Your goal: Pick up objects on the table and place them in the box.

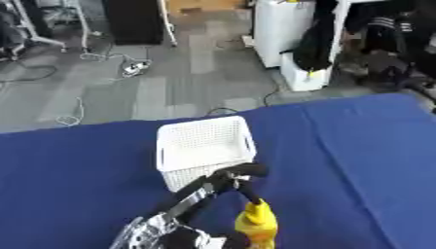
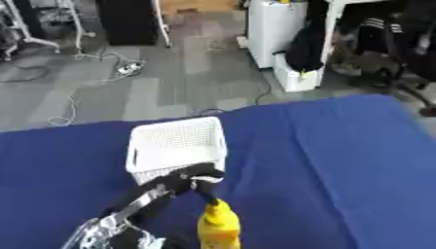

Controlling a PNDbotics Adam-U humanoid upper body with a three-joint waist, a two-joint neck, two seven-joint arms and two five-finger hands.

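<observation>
A white perforated box [image 1: 204, 141] stands on the blue table [image 1: 357, 160], a little left of centre. My left hand [image 1: 236, 176] is just in front of the box's near wall, fingers open by the top of a yellow object [image 1: 256, 223] that extends below it toward the bottom edge. The left arm [image 1: 179, 206] rises from the lower left, black with silver joints. The lower part of the yellow object is cut off by the frame. My right hand shows in neither view.
Beyond the table's far edge lies grey floor with cables [image 1: 128, 65], a white cabinet [image 1: 285, 29] and dark chairs [image 2: 400, 44] at the upper right. The blue cloth extends to both sides of the box.
</observation>
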